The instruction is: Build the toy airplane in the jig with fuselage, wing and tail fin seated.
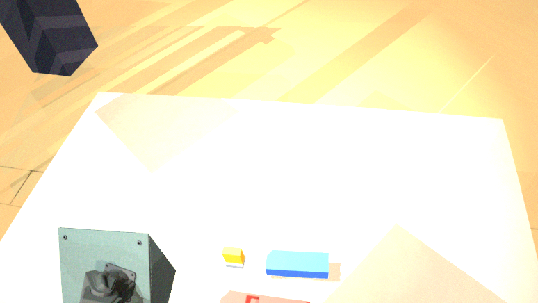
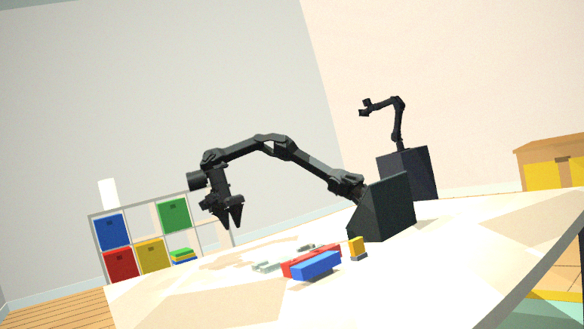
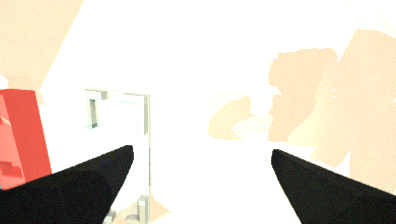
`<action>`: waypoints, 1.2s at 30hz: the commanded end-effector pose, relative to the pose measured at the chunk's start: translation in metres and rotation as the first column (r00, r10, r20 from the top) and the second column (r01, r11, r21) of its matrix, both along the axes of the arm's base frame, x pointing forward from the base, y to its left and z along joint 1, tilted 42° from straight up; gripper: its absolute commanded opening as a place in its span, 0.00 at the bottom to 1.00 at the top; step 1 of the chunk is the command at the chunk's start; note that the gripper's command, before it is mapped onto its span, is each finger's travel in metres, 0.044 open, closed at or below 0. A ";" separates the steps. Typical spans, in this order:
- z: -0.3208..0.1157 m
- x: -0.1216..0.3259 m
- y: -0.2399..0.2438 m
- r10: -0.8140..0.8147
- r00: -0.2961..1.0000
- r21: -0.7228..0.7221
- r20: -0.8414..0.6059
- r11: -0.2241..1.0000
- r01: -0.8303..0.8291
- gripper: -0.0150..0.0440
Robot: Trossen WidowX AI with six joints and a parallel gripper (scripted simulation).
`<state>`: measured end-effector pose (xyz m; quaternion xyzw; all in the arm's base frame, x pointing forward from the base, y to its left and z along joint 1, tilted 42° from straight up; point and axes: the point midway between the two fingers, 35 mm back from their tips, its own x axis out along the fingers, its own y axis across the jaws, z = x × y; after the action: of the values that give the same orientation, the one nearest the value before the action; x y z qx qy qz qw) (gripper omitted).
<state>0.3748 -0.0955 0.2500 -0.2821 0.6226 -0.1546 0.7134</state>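
The red fuselage [image 1: 282, 299] [image 2: 293, 264] [image 3: 31, 135] lies on the table beside the pale grey cradle jig [image 2: 267, 266] [image 3: 145, 116], with sockets showing on its top. The blue wing block [image 1: 297, 269] [image 2: 315, 266] lies alongside the fuselage, slightly raised above the table. The yellow tail fin [image 1: 233, 256] [image 2: 356, 246] stands upright in a small grey holder [image 2: 358, 256], apart from the others. My gripper [image 2: 232, 227] [image 3: 202, 153] is open and empty, pointing down above the table on the jig's side. The jig is partly hidden behind a black finger in the wrist view.
My arm's dark base block [image 1: 103, 250] [image 2: 391, 208] stands near the tail fin. A second arm on a dark pedestal [image 2: 408, 175] stands beyond the table. A shelf with coloured bins [image 2: 174, 215] is in the background. The white table's edge [image 1: 301, 102] shows in the top view.
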 end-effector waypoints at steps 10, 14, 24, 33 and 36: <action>-0.157 -0.047 0.159 -0.026 1.000 -0.021 -0.015 0.999 0.025 1.00; -0.200 -0.091 0.188 -0.026 1.000 -0.064 0.008 0.998 0.027 1.00; -0.224 -0.108 0.188 -0.023 0.999 -0.084 0.023 0.996 0.025 1.00; -0.258 -0.100 0.158 -0.024 0.999 -0.086 0.024 0.996 0.025 1.00; -0.265 -0.098 0.151 -0.024 0.999 -0.087 0.024 0.996 0.026 1.00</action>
<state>0.2760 0.0624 -0.0086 -0.2992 0.6097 -0.1928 0.7082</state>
